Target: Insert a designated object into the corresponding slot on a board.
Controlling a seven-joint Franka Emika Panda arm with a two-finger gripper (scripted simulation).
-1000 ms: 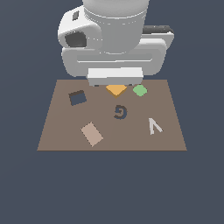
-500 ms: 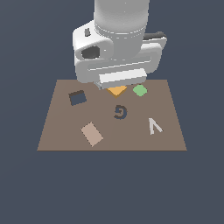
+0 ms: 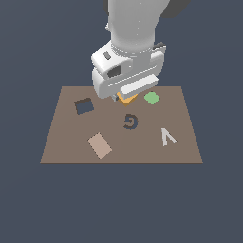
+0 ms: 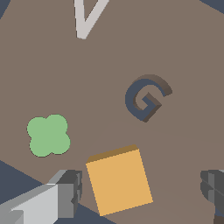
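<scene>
My own arm hides most of the orange block (image 3: 126, 98) in the exterior view. In the wrist view, the pale V piece (image 4: 87, 17) is cut off at the frame's top edge.

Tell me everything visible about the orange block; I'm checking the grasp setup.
The orange block is a flat square piece with a plain matte top and a darker edge showing. It lies flat on the brown board, rotated askew, near the board's edge, beside the green piece. In the wrist view it sits between the open gripper's fingers, apparently untouched. In the exterior view the arm mostly hides it.

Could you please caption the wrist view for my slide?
Open claw straddling the orange block on the brown board.
</scene>
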